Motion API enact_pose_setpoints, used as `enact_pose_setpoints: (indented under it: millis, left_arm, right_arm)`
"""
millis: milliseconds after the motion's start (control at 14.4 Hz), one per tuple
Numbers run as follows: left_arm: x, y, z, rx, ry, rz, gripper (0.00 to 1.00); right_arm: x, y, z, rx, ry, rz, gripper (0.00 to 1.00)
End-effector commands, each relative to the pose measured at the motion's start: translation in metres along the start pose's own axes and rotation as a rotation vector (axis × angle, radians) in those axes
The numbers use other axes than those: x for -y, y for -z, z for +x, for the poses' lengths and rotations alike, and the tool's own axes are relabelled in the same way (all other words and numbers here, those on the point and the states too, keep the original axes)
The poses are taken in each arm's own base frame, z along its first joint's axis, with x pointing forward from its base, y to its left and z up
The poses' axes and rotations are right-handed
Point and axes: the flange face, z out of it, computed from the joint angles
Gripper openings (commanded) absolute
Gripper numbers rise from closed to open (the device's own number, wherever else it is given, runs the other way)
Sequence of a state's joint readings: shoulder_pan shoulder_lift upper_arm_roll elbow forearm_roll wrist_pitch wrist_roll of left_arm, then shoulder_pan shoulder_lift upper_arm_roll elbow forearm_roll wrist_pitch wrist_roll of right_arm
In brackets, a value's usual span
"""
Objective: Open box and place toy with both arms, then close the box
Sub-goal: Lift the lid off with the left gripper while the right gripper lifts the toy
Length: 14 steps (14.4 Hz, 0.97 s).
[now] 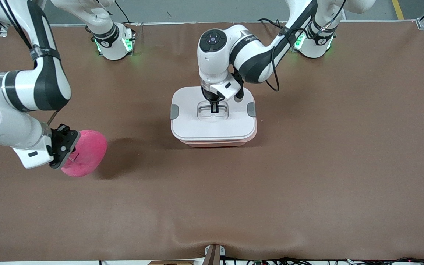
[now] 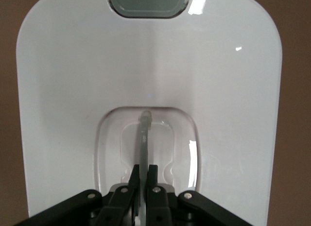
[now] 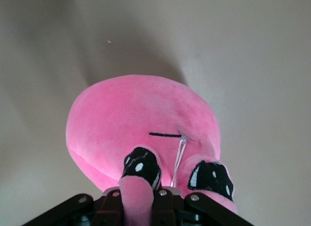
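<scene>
The box is a pink tub at the table's middle, covered by its white lid with grey side clips. My left gripper stands straight down in the lid's recessed centre, shut on the thin upright handle; in the left wrist view the gripper pinches that handle over the lid. The pink plush toy hangs above the table at the right arm's end, with my right gripper shut on it. The right wrist view shows the gripper closed on a pink nub beside the toy's dark eyes.
Brown cloth covers the table, with a fold at its edge nearest the front camera. Both arm bases stand at the edge farthest from the front camera. A small fixture sits at the near edge.
</scene>
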<state>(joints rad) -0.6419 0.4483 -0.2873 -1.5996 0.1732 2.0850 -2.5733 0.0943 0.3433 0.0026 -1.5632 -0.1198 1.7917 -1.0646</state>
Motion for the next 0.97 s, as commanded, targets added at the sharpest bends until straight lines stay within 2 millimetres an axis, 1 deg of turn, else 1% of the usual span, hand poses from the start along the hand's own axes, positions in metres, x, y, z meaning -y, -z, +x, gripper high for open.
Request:
enact_pose_setpoints:
  millis: [0,69,208,278,347,416,624,763,833,902]
  left_arm:
    - [0.005,0.016,0.003,-0.002,0.01,-0.026,0.0]
    - [0.002,0.021,0.006,-0.002,0.016,-0.03,0.0]
    - [-0.002,0.029,0.012,-0.006,0.024,-0.034,0.0]
    - [-0.006,0.03,0.017,-0.015,0.032,-0.031,0.0]
    - [-0.017,0.031,0.028,-0.02,0.048,-0.033,0.0]
    - [-0.023,0.031,0.034,-0.023,0.06,-0.032,0.0]
    - [-0.037,0.03,0.05,-0.035,0.08,-0.029,0.0]
    - [-0.054,0.034,0.072,-0.05,0.103,-0.029,0.0]
    - [-0.06,0.04,0.083,-0.05,0.099,-0.034,0.0]
    - [-0.066,0.041,0.096,-0.059,0.099,-0.035,0.0]
  right_arm:
    - [0.002,0.009,-0.002,0.014,0.03,-0.012,0.0]
    - [0.002,0.01,0.0,0.014,0.032,-0.018,0.0]
    - [-0.001,0.018,0.003,0.007,0.026,-0.036,0.0]
    - [-0.003,0.023,0.004,0.002,0.024,-0.047,0.0]
    - [-0.005,0.028,0.004,-0.003,0.021,-0.056,0.0]
    - [-0.006,0.029,0.007,-0.005,0.022,-0.061,0.0]
    - [-0.002,0.033,0.017,-0.006,0.038,-0.07,0.0]
    - [-0.001,0.036,0.019,-0.01,0.039,-0.073,0.0]
    - [-0.001,0.035,0.02,-0.009,0.039,-0.072,0.0]
    - [0.0,0.036,0.022,-0.008,0.044,-0.075,0.0]
